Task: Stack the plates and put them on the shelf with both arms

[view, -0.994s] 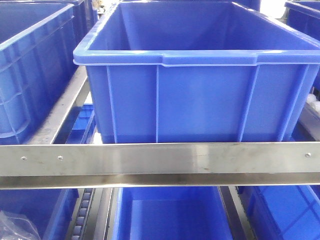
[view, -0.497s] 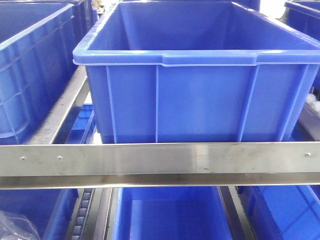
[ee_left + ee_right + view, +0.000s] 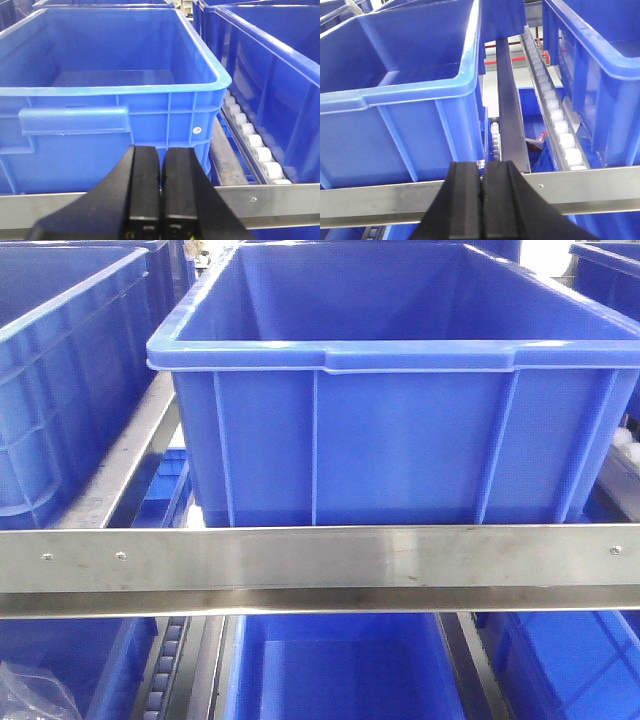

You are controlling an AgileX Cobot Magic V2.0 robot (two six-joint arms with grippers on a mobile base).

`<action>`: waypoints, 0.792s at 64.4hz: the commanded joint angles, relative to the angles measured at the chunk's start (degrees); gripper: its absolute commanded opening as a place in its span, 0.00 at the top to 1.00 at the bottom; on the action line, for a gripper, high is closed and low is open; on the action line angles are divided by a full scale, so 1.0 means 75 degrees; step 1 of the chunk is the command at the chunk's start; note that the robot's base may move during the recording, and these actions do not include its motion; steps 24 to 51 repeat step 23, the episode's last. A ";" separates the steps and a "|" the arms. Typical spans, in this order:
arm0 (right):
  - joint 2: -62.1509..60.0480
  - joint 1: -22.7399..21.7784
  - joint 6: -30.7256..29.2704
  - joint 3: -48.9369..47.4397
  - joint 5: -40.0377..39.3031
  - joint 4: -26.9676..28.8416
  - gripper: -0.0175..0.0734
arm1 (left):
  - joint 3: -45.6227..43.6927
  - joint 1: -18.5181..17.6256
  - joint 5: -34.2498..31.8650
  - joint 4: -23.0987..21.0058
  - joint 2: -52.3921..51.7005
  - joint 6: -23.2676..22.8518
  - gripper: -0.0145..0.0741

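Evidently no plates appear in any view, so progress cannot be judged. Left gripper (image 3: 161,200) and right gripper (image 3: 482,200) hold jaws together, empty, facing blue crates (image 3: 400,430) on the shelf rail (image 3: 320,558).

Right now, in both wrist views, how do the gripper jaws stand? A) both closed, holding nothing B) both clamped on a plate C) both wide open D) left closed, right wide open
A: the left gripper and right gripper each show their black fingers pressed together with nothing between them; only blue crates and the metal shelf rail lie ahead.
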 commanded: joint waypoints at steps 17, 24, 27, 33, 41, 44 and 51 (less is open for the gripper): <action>-0.0144 -0.0044 -0.0034 0.0009 -0.0630 0.0005 0.79 | 0.0011 -0.0056 -0.0708 -0.0069 -0.0174 -0.0008 0.74; -0.0144 -0.0044 -0.0034 0.0009 -0.0630 0.0005 0.79 | 0.0011 -0.0056 -0.0708 -0.0069 -0.0174 -0.0008 0.74; -0.0144 -0.0044 -0.0034 0.0009 -0.0630 0.0005 0.79 | 0.0011 -0.0056 -0.0708 -0.0069 -0.0174 -0.0008 0.74; -0.0144 -0.0044 -0.0034 0.0009 -0.0630 0.0005 0.79 | 0.0011 -0.0056 -0.0708 -0.0069 -0.0174 -0.0008 0.74; -0.0144 -0.0044 -0.0034 0.0009 -0.0630 0.0005 0.79 | 0.0011 -0.0056 -0.0708 -0.0069 -0.0174 -0.0008 0.74; -0.0144 -0.0044 -0.0034 0.0009 -0.0630 0.0005 0.79 | 0.0011 -0.0056 -0.0708 -0.0069 -0.0174 -0.0008 0.74; -0.0144 -0.0044 -0.0034 0.0009 -0.0630 0.0005 0.79 | 0.0011 -0.0056 -0.0708 -0.0069 -0.0174 -0.0008 0.74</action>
